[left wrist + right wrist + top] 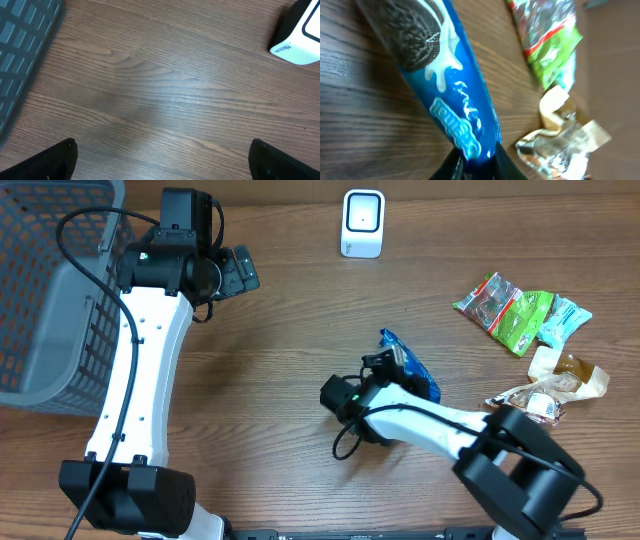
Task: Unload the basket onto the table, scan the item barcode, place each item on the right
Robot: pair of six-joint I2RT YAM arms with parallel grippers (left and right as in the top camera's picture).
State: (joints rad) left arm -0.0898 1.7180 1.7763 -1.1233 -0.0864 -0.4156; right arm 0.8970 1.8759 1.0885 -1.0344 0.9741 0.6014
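**Stuff I can't make out right now**

My right jaws are cut off by the wrist view's bottom edge. I only see two dark stubs beside the end of the blue cookie packet, so I can't tell if they're pinching it. The snack bags behind it are a blur. Overhead, my own arm hides part of the packet. In the left wrist view, the scanner and basket are cropped, and my left jaws just peek in at the bottom corners.

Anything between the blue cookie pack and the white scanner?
Nothing visible. Only bare table lies between the blue cookie pack, pinched by the right gripper, and the scanner. The left gripper sits off to one side; the other snacks lie on the opposite side.
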